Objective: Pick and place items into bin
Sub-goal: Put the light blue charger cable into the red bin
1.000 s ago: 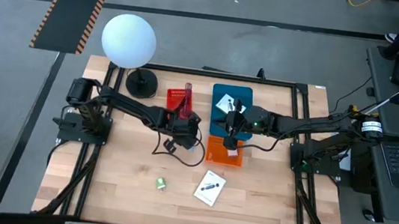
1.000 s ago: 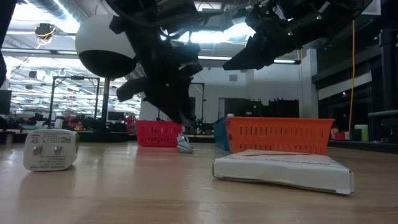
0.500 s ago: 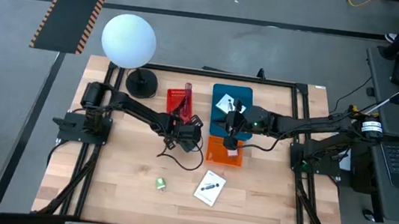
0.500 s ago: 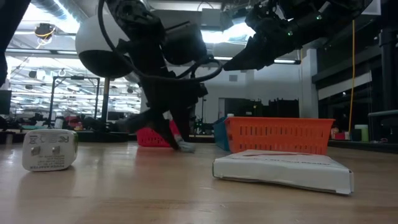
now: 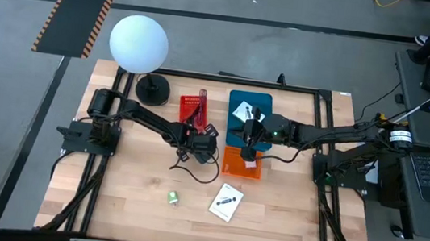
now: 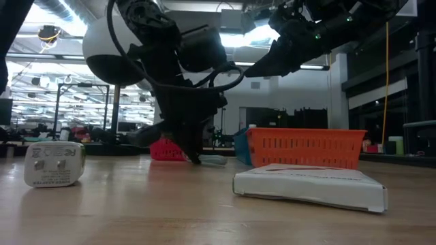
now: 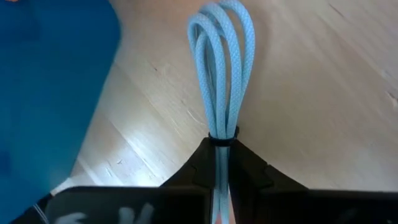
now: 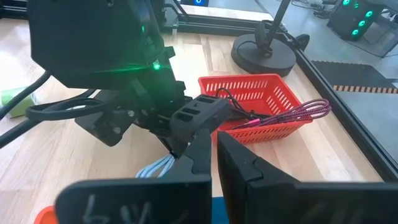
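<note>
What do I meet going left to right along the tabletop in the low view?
White plug adapter → left gripper shut on the coiled pale blue cable → orange slatted plastic bin, with a flat white box before it.

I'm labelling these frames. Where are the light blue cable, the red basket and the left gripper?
light blue cable [image 7: 222, 68], left wrist view, on its looped strands.
red basket [image 8: 258, 94], right wrist view, on its front wall.
left gripper [image 7: 221, 163], left wrist view, between its fingertips, clamped on the cable.

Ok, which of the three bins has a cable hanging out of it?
The red bin, beside the lamp's black base. A maroon cable sticks out over its rim. No cable hangs from the orange bin or the blue one.
</note>
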### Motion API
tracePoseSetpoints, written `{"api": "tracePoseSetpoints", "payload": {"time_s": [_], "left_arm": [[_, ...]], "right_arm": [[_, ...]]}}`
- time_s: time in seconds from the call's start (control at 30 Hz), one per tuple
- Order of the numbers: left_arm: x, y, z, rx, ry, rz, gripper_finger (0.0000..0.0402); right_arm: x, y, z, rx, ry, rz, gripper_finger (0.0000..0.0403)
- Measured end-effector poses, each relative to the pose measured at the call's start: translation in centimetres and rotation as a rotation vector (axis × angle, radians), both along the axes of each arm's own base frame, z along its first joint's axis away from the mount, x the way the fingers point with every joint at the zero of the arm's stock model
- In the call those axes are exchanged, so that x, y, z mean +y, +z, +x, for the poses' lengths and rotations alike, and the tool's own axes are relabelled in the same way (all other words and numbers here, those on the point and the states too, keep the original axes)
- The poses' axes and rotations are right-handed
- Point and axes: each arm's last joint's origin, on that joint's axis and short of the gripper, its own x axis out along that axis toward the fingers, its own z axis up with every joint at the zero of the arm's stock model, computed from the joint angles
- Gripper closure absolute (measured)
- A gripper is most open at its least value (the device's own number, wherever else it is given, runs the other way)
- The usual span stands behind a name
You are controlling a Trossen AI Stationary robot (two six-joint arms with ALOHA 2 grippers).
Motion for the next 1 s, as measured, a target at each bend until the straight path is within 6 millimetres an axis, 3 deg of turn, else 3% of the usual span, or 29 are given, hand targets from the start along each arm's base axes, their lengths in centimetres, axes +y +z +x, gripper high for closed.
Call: {"api": "tracePoseSetpoints", "payload": {"time_s": [0.17,0.37,0.63,1.0], "left_arm": [[-0.3,0.9,-0.4,-0.031,0.038,-0.077,0.0385],[-0.8,3.9,-0.8,-0.122,0.023,-0.250,0.0385],[-0.9,7.3,-2.1,-0.209,0.083,-0.315,0.0385],[-0.5,9.6,-6.2,-0.384,0.125,-0.405,0.0385]], "right_arm": [[0.0,0.0,0.0,0.005,0.000,0.000,0.0393],[0.0,-0.2,-0.1,0.018,0.000,0.001,0.0393],[0.0,-0.2,-0.1,0.020,0.000,0.001,0.0393],[0.0,-0.4,-0.2,0.043,0.000,0.004,0.0393]]}}
